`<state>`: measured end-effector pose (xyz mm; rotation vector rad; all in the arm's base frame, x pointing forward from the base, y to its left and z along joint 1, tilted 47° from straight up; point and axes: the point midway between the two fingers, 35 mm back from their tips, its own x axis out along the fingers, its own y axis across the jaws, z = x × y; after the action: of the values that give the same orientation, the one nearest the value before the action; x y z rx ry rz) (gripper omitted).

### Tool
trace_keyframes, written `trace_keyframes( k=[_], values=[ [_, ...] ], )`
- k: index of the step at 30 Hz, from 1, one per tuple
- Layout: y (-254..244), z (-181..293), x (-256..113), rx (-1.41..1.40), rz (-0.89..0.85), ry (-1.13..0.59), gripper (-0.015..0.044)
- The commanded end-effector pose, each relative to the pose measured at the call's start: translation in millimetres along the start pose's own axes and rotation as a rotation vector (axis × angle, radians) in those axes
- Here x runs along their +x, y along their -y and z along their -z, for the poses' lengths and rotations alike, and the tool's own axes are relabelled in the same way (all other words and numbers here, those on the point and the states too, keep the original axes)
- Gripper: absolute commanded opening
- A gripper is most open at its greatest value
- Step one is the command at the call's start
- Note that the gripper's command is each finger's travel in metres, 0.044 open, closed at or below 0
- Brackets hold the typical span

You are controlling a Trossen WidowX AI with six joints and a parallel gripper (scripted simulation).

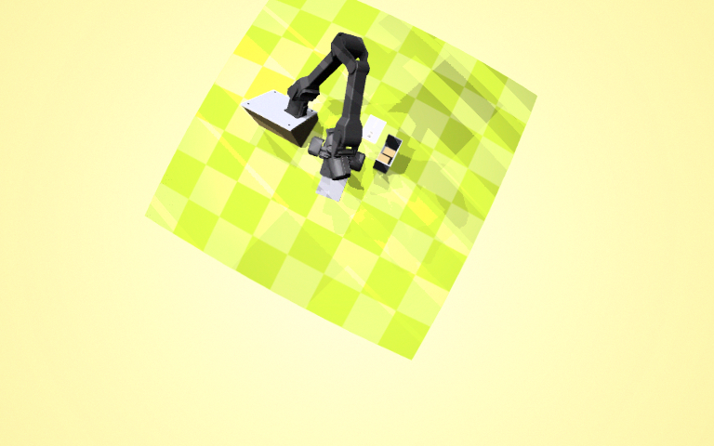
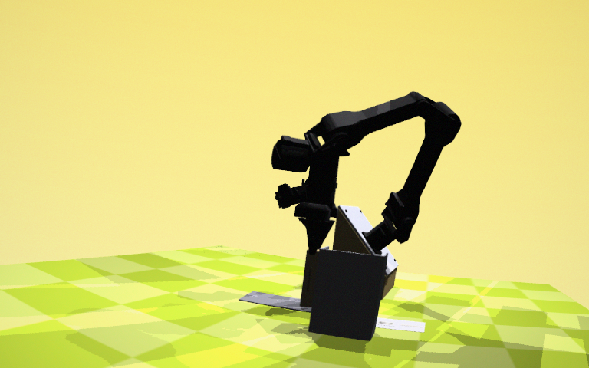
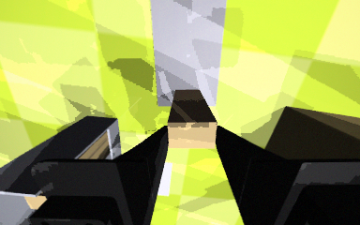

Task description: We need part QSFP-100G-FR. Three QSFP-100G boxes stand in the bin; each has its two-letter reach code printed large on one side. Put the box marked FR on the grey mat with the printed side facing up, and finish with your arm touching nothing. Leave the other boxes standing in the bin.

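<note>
A tan box (image 3: 192,136) (image 2: 305,280) stands upright at the near end of the grey mat (image 1: 332,193) (image 2: 260,299) (image 3: 187,37). No reach code is readable on it. My gripper (image 3: 191,130) (image 2: 312,251) points down with its fingertips against two opposite sides of the box's top, shut on it. The dark bin (image 1: 381,167) (image 2: 347,294) (image 3: 70,141) stands beside it, to the left in the wrist view. Two boxes with tan tops (image 1: 390,151) (image 1: 383,158) stand in the bin; their printed sides are not readable. The arm hides the standing box in the top view.
A white card (image 1: 374,128) (image 2: 403,326) (image 3: 166,179) with small marks lies between the bin and the arm's base. The wedge-shaped base block (image 1: 263,102) (image 3: 319,136) is on the right in the wrist view. The bin's walls rise close to the gripper's left side there.
</note>
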<state>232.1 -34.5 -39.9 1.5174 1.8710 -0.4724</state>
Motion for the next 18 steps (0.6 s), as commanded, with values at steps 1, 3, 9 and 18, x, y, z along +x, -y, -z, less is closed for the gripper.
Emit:
trace_keyframes(
  k=[1, 3, 9, 18],
  values=[
    [-0.1, 0.0, -0.2, -0.001, 0.000, 0.000, 0.0163],
    [-0.1, 0.0, -0.2, -0.001, 0.000, 0.000, 0.0152],
    [-0.1, 0.0, -0.2, -0.001, 0.000, 0.000, 0.0152],
    [6.9, 0.4, 0.9, 0.002, -0.047, -0.004, 0.0152]
  ],
)
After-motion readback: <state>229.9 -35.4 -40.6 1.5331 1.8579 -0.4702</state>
